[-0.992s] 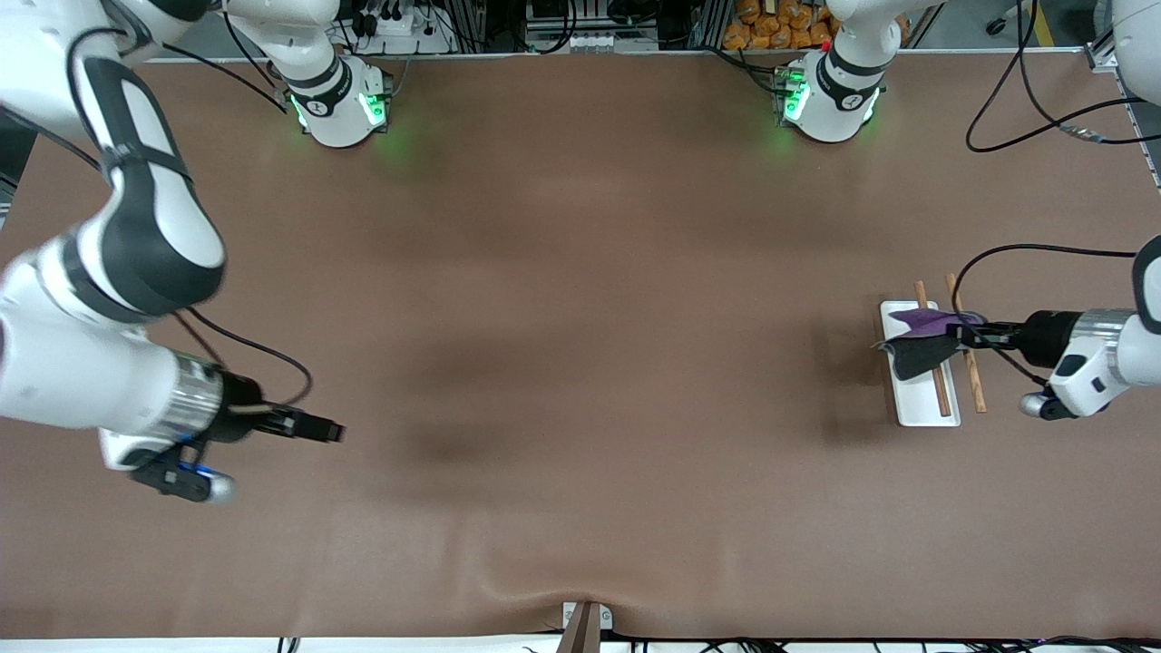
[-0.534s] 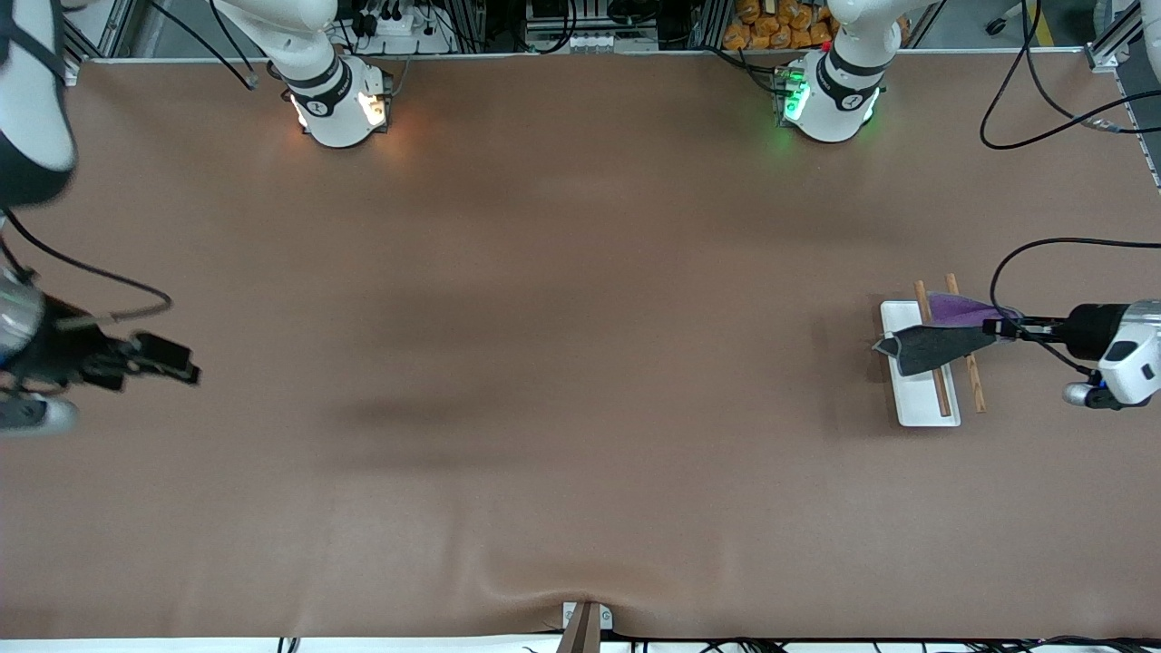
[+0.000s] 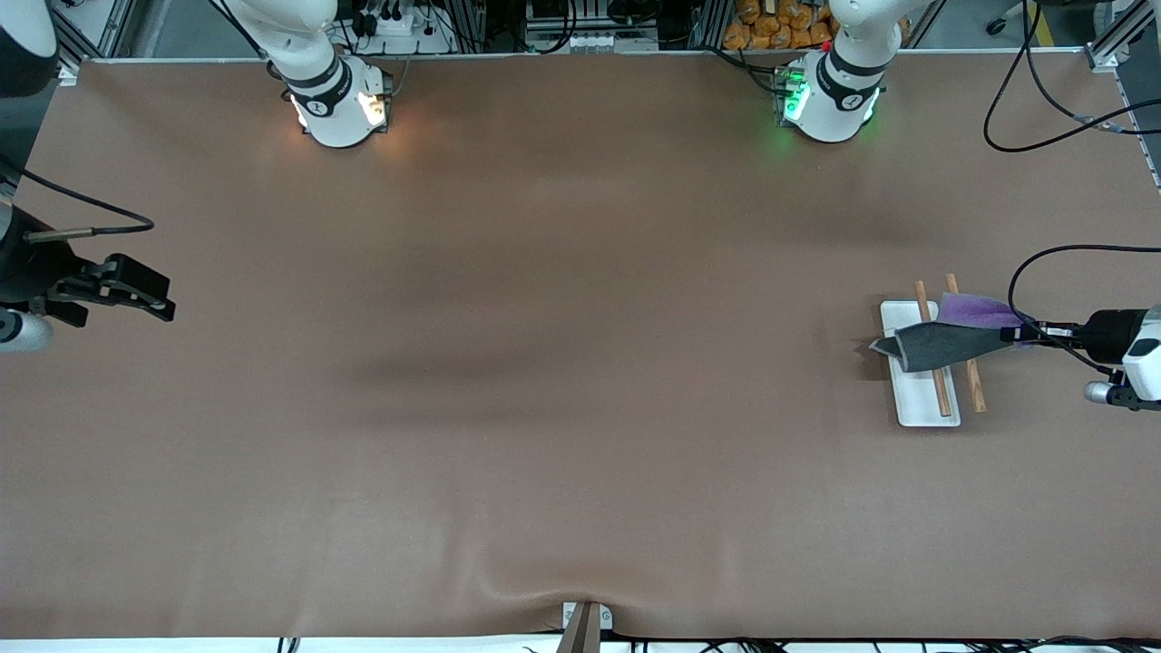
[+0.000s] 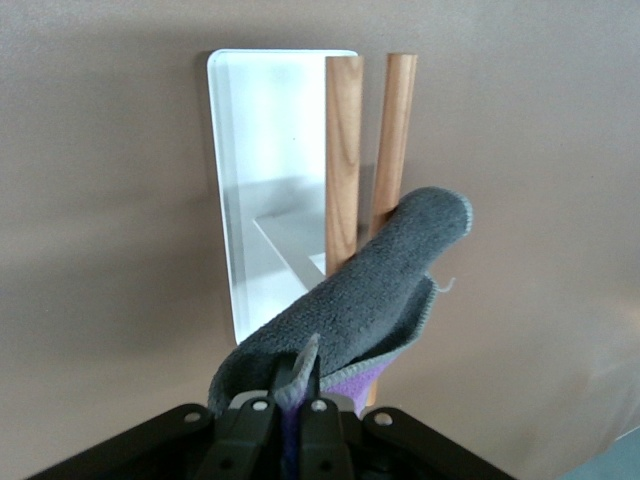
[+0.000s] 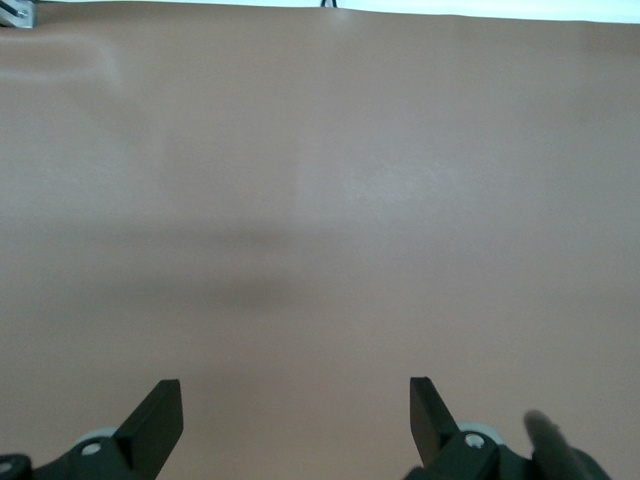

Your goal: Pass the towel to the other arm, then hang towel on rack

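The rack (image 3: 914, 410) stands near the left arm's end of the table, a white base with two brown rods (image 3: 941, 396). The towel (image 3: 939, 345) stretches across both rods, dark grey side up, with its purple reverse (image 3: 975, 311) showing beside the gripper. My left gripper (image 3: 1011, 334) is shut on the towel's corner just past the rods, over the table. In the left wrist view the towel (image 4: 360, 300) runs from my left gripper (image 4: 297, 385) over the rods (image 4: 344, 140) and the base (image 4: 265, 150). My right gripper (image 3: 163, 300) waits open and empty at the right arm's end, also in its wrist view (image 5: 295, 410).
Black cables (image 3: 1043, 136) loop over the table's corner by the left arm's base. A small metal fixture (image 3: 585, 621) sits at the table edge nearest the front camera. Brown mat (image 3: 562, 363) covers the table between the arms.
My left gripper has drawn the towel toward the left arm's end, spreading it across the rods. The right arm has pulled back to its own end of the table, still open.
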Action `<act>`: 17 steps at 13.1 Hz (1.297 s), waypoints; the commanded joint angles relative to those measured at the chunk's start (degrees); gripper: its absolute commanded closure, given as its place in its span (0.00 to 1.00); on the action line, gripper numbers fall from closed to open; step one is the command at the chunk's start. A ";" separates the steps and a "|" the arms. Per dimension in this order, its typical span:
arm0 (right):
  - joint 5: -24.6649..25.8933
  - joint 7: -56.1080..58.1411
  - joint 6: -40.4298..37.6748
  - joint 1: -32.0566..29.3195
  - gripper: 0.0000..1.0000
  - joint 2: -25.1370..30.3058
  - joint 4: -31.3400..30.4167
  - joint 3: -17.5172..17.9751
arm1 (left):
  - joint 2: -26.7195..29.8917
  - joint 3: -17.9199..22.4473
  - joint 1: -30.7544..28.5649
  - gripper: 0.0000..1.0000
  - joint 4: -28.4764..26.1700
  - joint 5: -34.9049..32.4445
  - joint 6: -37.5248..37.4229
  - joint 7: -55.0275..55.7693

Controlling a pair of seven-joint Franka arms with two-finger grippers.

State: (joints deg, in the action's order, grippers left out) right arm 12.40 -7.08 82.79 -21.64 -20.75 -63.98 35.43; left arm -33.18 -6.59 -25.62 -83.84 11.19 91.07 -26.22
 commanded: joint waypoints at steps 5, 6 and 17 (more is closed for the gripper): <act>1.05 0.58 0.17 -0.42 0.00 0.45 -0.71 0.60 | -0.83 -0.53 -1.19 0.99 -0.01 -0.03 1.83 -2.70; 1.05 0.49 0.18 -0.16 0.00 0.45 -0.71 0.52 | -0.83 -0.62 -1.71 1.00 -0.01 0.14 1.83 -3.05; -12.01 0.67 -0.44 22.06 0.00 1.50 1.31 -34.15 | -2.94 -0.62 -3.21 0.00 -0.01 1.90 3.77 -7.80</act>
State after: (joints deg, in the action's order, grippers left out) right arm 5.76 -7.06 82.93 -4.08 -20.57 -63.07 10.22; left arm -36.07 -6.73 -28.17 -84.03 12.05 94.53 -33.06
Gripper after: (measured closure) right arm 0.000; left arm 0.718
